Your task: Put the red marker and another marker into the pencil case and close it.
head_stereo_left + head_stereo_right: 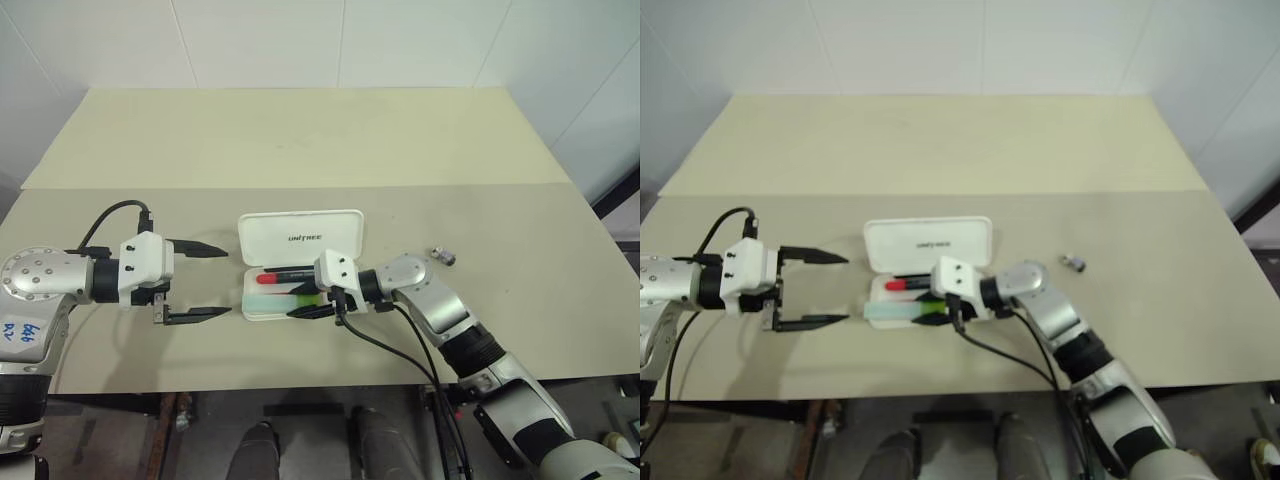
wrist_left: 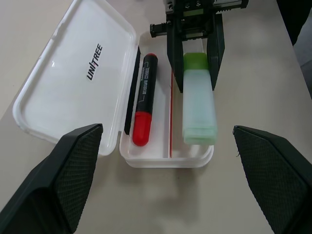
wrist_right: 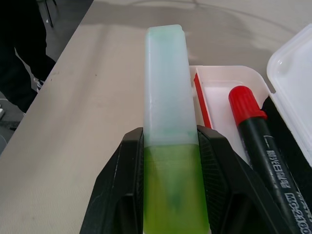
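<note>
The table carries the pencil case, which lies open near the front edge with its lid folded back flat and the tray toward the robot. The left gripper hangs just beside the case on the robot's left, fingers spread wide and holding nothing. The right gripper reaches over the front part of the tray from the robot's right, its fingers clamped on the yellow-green cap end of the highlighter, the second marker the task calls for. The pale mint body projects beyond the fingertips along the tray's front compartment; in the left wrist view it appears to sit over, or partly on, the tray's front rim, and whether it already rests inside cannot be told. The red marker already lies in the rear compartment of the tray, beside the hinge, red cap toward the robot's left. A small dark object rests on the table well apart on the right (not part of the task). Step in hand: placing the second marker. The next move likely calls for settling the highlighter fully inside the front compartment, clear of the rim and the red divider line, releasing it and withdrawing; the lid then needs swinging over, for which the free left gripper appears well placed.
</note>
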{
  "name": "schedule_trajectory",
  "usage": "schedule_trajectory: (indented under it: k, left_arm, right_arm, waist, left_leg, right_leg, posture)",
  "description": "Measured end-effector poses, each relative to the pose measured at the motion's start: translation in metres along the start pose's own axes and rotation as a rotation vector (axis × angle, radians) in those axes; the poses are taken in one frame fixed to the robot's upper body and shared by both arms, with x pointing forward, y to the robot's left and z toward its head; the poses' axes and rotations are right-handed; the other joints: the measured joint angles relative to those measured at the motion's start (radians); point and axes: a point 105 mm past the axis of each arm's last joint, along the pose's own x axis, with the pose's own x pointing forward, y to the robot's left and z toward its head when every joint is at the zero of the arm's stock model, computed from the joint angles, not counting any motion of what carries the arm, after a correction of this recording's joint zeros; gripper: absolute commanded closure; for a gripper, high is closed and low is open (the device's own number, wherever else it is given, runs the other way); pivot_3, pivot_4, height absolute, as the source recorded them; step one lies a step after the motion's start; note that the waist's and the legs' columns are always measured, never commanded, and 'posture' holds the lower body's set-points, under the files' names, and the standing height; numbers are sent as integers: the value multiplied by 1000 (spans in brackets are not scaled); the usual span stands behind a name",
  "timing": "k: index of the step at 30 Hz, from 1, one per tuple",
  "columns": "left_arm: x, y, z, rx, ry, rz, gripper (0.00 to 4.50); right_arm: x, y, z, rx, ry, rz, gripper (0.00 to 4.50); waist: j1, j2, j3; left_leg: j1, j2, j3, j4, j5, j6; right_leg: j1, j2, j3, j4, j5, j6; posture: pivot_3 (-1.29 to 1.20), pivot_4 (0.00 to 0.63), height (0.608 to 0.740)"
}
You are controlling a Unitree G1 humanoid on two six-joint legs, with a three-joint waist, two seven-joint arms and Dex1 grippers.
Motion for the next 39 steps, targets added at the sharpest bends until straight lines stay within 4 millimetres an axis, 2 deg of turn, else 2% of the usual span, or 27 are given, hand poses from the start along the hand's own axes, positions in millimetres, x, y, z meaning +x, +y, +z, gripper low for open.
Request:
schedule_trajectory:
  k: [11, 14, 24, 27, 29, 30, 32, 36, 39]
  left_arm:
    - [3, 0, 1, -4, -17, 9, 0]
    - [4, 0, 1, -5, -18, 11, 0]
    - [5, 0, 1, -5, -19, 7, 0]
    - [7, 1, 3, 1, -26, 0, 0]
    - [9, 1, 4, 1, -31, -2, 0]
    - [10, 2, 5, 4, -37, -3, 0]
    - [11, 2, 6, 1, -40, -3, 0]
    - [18, 0, 8, -10, -65, -10, 0]
    - [26, -4, 11, -17, -90, -27, 0]
  right_arm:
    - [-3, -7, -4, -35, 23, 26, 3372]
    - [-3, -6, -4, -44, 22, 34, 2345]
    - [-2, -13, 10, -89, -16, 10, 2345]
    - [-6, -14, 26, -110, -58, -4, 2345]
    - [-17, -15, 46, -137, -105, -35, 2345]
    - [-27, -13, 53, -148, -120, -57, 1977]
    - [-46, -10, 56, -141, -121, -101, 1412]
    - [-78, 1, 33, -46, -51, -183, 41]
    - [-120, 3, 6, 26, 62, -296, 41]
  waist:
    - [0, 0, 0]
    - [0, 0, 0]
    - [0, 0, 0]
    - [0, 0, 0]
    - [1, 0, 0]
    - [3, 1, 0]
    - [10, 0, 0]
    - [14, 0, 0]
    - [19, 0, 0]
  left_leg:
    - [0, 0, 0, 0, 0, 0]
    - [0, 0, 0, 0, 0, 0]
    - [0, 0, 0, 0, 0, 0]
    - [-1, 0, 0, 0, 0, 0]
    - [-1, 0, 0, 0, 0, 0]
    - [-1, 0, 0, -1, 0, 0]
    - [-1, 0, -1, -1, 0, -1]
    - [-2, 0, -1, 0, -1, -1]
    - [-2, 0, 0, 0, -1, -1]
  right_leg:
    - [0, 0, 0, 1, 0, 0]
    - [0, 0, 0, 1, 0, 0]
    - [0, 0, 0, 1, 0, 0]
    - [-1, 0, 0, 1, 0, 1]
    - [-1, 0, 0, 1, 0, 1]
    - [-1, 0, 0, 1, 0, 1]
    - [0, 0, -1, 1, -1, 1]
    - [0, 0, 0, -1, -1, 1]
    - [0, 0, 0, -3, -2, -1]
  posture:
    - [0, 150, 740]
    - [0, 150, 740]
    - [0, 150, 740]
    - [0, 150, 740]
    - [0, 150, 740]
    - [0, 150, 740]
    - [0, 150, 740]
    - [0, 150, 740]
    - [0, 150, 740]
